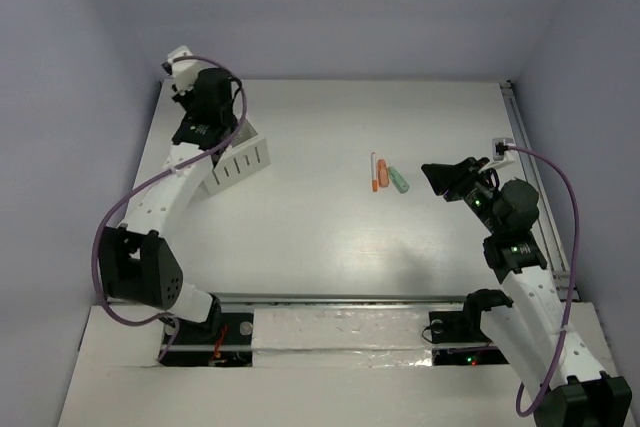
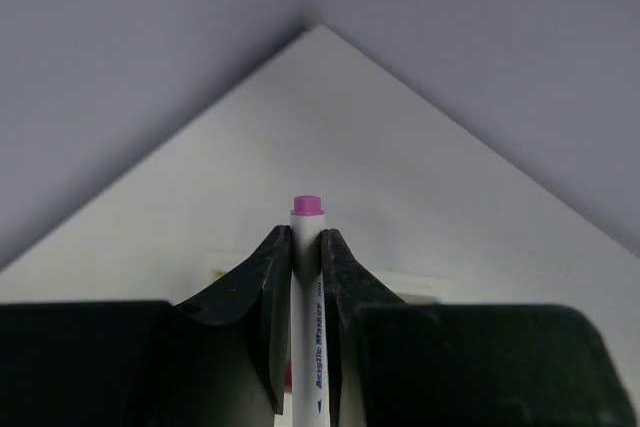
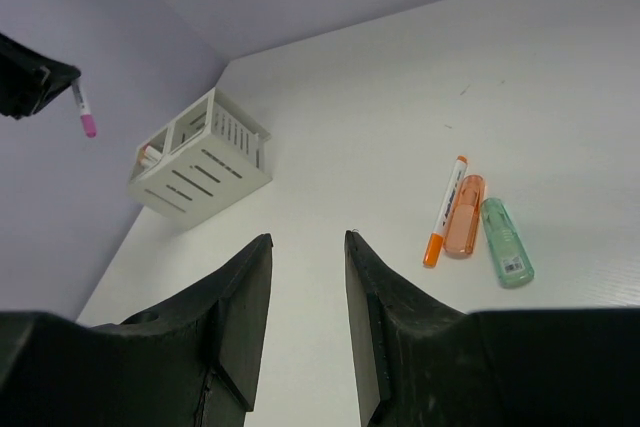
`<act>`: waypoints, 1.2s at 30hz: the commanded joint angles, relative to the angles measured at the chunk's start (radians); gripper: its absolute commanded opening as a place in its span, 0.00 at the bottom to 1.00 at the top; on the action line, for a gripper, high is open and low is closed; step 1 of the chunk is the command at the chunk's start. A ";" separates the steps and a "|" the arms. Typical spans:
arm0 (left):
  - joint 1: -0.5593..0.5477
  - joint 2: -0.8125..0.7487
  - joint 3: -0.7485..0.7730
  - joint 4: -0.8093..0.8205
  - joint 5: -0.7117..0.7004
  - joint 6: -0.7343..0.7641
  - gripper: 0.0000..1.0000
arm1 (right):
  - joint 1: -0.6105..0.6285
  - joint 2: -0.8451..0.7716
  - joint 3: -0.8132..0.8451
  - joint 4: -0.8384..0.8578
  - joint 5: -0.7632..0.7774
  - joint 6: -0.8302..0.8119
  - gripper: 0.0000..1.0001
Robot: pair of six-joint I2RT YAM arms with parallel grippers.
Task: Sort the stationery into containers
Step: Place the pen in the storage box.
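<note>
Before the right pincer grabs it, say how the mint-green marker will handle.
The mint-green marker looks stubby and solid: probably stiff and light. Smooth plastic may slip. Lying beside the orange marker, a push likely nudges both.

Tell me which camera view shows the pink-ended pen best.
The left wrist view: the pink-ended pen fills the centre, clamped between the left gripper's fingers, its print readable. The right wrist view shows the pen small and distant, at top left. In the top view the left arm hides it.
</note>
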 commanded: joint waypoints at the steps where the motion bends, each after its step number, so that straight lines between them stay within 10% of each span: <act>1: 0.055 -0.035 -0.088 0.084 -0.109 0.099 0.00 | -0.002 -0.010 0.009 0.045 -0.008 0.005 0.41; 36: 0.037 0.273 -0.252 0.828 -0.436 0.598 0.00 | -0.002 -0.051 -0.032 0.105 -0.004 0.019 0.40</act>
